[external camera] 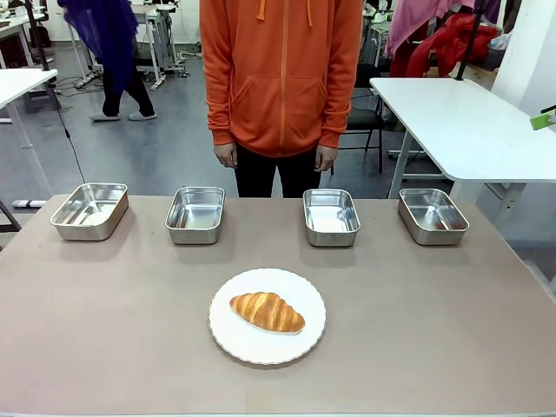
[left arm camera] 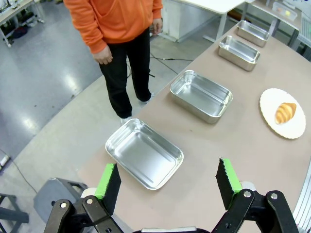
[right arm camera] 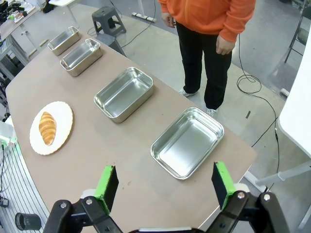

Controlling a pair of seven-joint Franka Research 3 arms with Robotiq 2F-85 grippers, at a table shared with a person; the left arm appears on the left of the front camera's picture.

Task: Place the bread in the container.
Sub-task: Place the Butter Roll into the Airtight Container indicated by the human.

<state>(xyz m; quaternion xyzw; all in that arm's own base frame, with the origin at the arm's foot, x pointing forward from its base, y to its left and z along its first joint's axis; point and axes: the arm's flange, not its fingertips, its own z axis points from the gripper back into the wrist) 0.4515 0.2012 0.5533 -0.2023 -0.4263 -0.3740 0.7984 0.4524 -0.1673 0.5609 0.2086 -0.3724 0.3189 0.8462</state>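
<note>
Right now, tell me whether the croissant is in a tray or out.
Out. The croissant lies on the white plate, in front of the row of trays, and each tray is empty.

The brown table [external camera: 104,347] is carrying five items directly on its top. Four shallow steel trays are sitting in a row along the far edge, well apart from one another. The first tray [external camera: 89,210] is lying at the robot's left end, turned slightly askew. The second tray [external camera: 195,214] and the third tray [external camera: 331,216] are flanking the middle. The fourth tray [external camera: 433,215] is sitting at the right end, also slightly askew. A round white scalloped plate [external camera: 261,349] is resting nearer the robot's side, centred before the gap between the second and third trays and touching neither.
</note>
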